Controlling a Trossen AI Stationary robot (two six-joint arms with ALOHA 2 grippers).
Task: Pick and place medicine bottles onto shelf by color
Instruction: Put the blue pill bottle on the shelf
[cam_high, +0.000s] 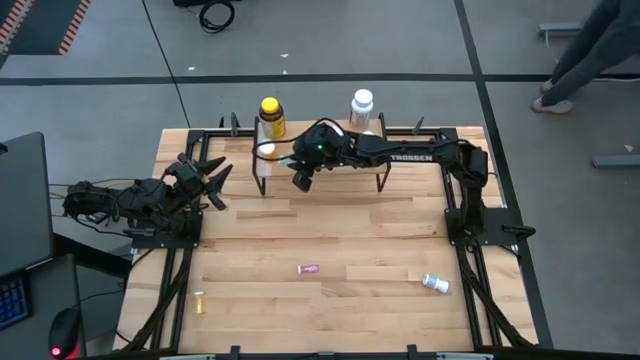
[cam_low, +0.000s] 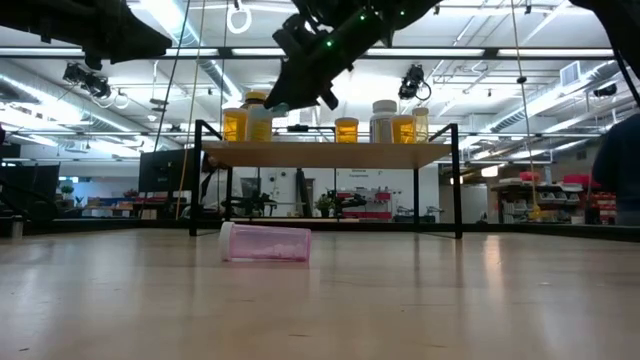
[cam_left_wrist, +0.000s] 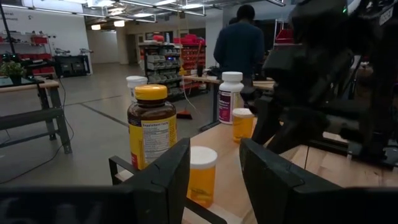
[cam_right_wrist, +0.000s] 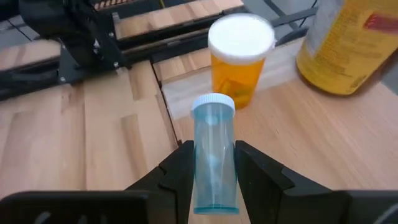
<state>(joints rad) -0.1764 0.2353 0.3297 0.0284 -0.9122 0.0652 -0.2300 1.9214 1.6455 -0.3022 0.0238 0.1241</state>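
- Your right end effector (cam_right_wrist: 211, 171) pinches a teal vial (cam_right_wrist: 213, 158) over the shelf's (cam_high: 330, 160) 9 o'clock end, beside an orange vial (cam_right_wrist: 239, 59).
- "TROSSEN" reads along that arm.
- Left end effector (cam_high: 210, 180) spread, idle at the surface's 9 o'clock.

High view: straight down over the whole table (cam_high: 330, 240), shelf (cam_high: 330, 160) in upper centre. Low view: level at tabletop height, close to a pink vial (cam_low: 265, 243), facing the shelf (cam_low: 325, 155) mid-frame. Wrist views: close behind own fingers, both facing the big yellow bottle (cam_left_wrist: 152, 124) (cam_right_wrist: 351, 43) on the shelf.
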